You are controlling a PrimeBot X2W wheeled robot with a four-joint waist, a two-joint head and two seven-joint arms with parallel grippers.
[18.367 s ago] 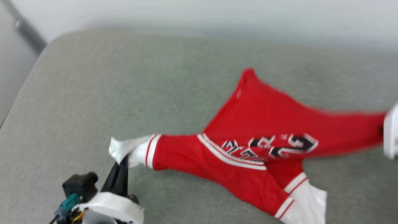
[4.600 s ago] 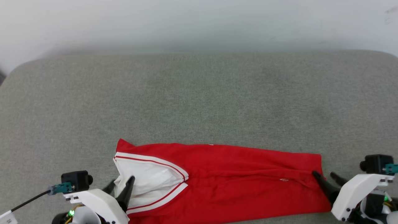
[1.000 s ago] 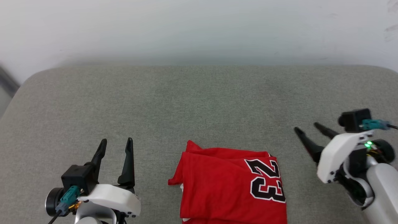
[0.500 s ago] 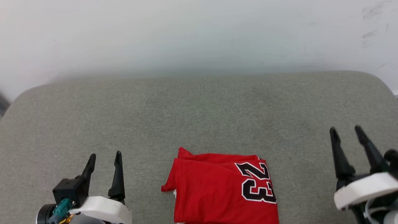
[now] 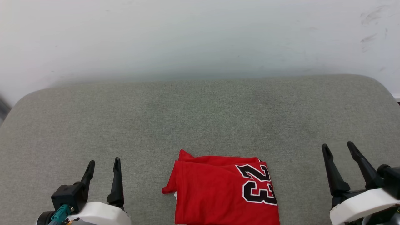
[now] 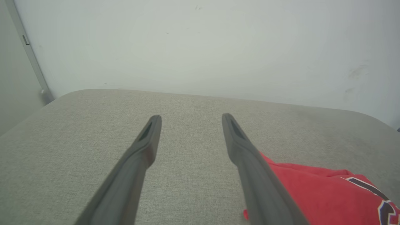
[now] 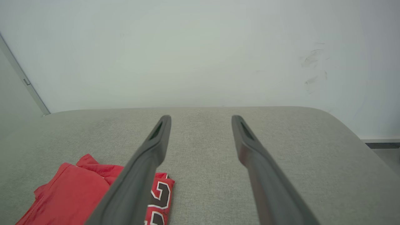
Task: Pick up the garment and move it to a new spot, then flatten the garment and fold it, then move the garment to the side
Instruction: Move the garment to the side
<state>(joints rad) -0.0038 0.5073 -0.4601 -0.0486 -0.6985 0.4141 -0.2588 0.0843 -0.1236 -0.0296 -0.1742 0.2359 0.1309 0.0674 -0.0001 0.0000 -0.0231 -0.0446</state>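
The garment (image 5: 215, 193), folded, is laid at the middle of the near edge of the grey padded top (image 5: 200, 118), between the left gripper (image 5: 104, 161) and the right gripper (image 5: 337, 145), both spread wide and empty, neither clearly nearer. A black, white-outlined "23" is read sideways on its right half.

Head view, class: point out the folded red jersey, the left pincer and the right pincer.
folded red jersey (image 5: 218, 190), head view, red cloth beside the number
left pincer (image 5: 104, 161), head view, midway between its fingertips
right pincer (image 5: 337, 144), head view, midway between its fingertips
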